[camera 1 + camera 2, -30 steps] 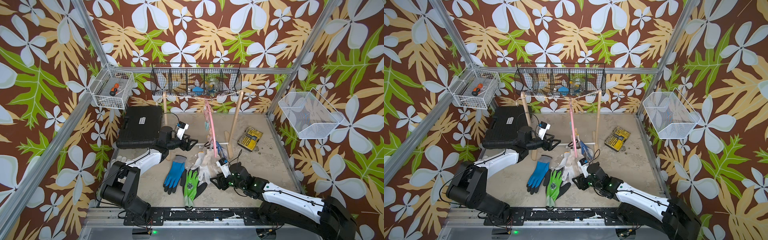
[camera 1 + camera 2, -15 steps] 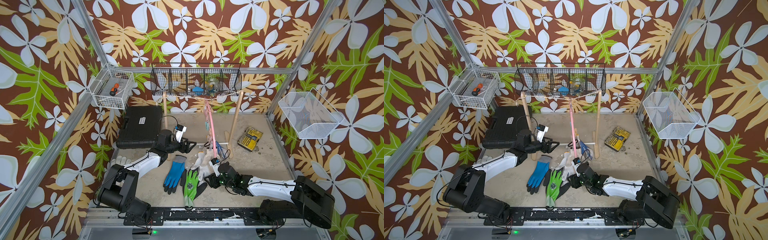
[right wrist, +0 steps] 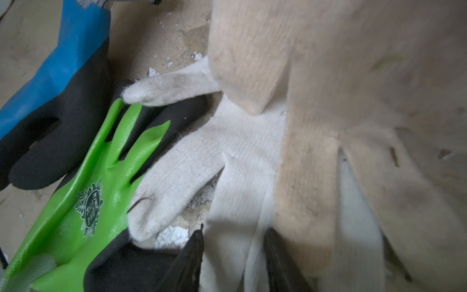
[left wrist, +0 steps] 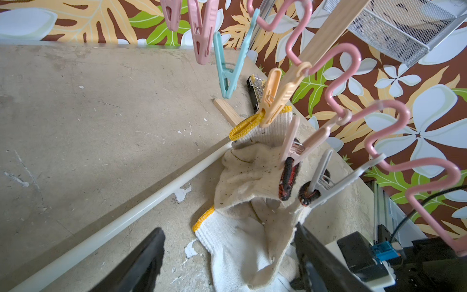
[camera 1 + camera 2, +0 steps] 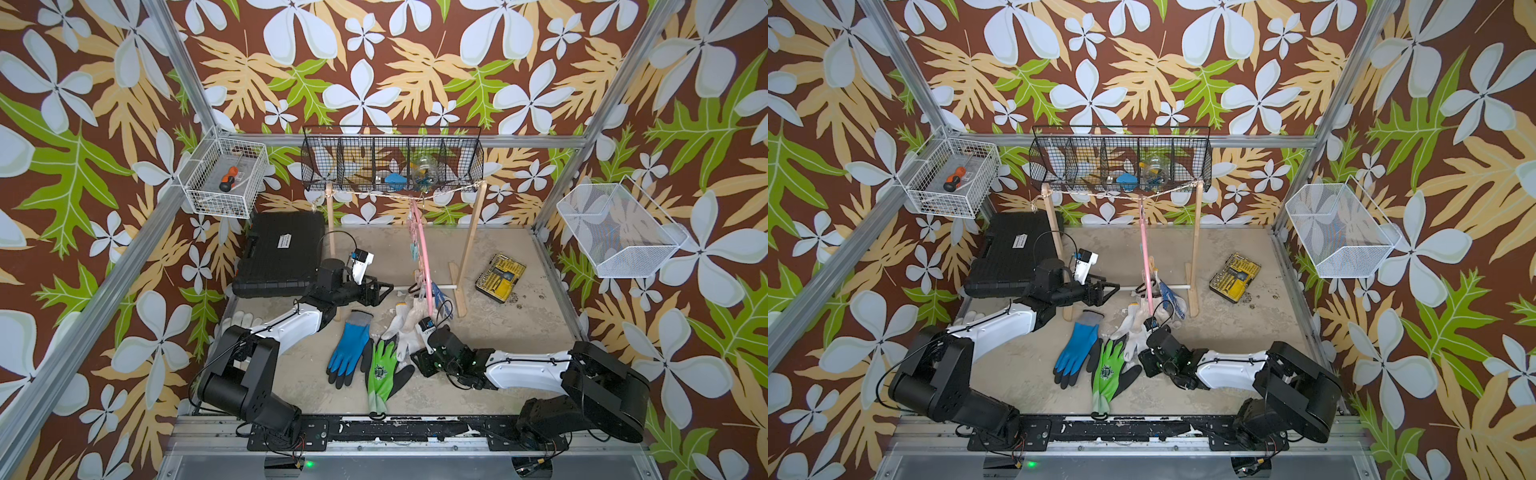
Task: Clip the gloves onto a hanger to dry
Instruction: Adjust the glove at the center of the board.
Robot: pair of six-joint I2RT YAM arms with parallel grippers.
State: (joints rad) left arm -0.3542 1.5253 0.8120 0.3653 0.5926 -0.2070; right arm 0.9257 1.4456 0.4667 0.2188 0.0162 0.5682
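Note:
The pink hanger (image 5: 422,249) (image 5: 1145,249) hangs from the rack's string, and its wavy bar (image 4: 353,63) carries pastel clips. An orange clip (image 4: 275,96) grips a yellow-cuffed white glove; two pale clips hold a dirty beige glove (image 4: 252,174) by its dark cuff. A blue-and-black glove (image 5: 349,349) (image 3: 63,63) and a green one (image 5: 382,370) (image 3: 83,202) lie flat. My left gripper (image 5: 384,289) (image 4: 228,232) hovers open beside the clipped gloves. Low on the floor, my right gripper (image 5: 417,355) (image 3: 233,235) is closing around a white knit glove (image 3: 227,151) from the heap (image 5: 1133,328).
A black case (image 5: 282,257) lies at the back left and a yellow bit box (image 5: 500,276) at the back right. The wooden rack's posts (image 5: 469,245) and low white rail (image 4: 126,217) flank the hanger. Wire baskets (image 5: 392,162) hang on the walls. Another white glove (image 5: 245,320) lies by the left arm.
My right gripper has come down into the white glove heap and narrowed its jaws onto a glove. The left gripper has sunk slightly, still open.

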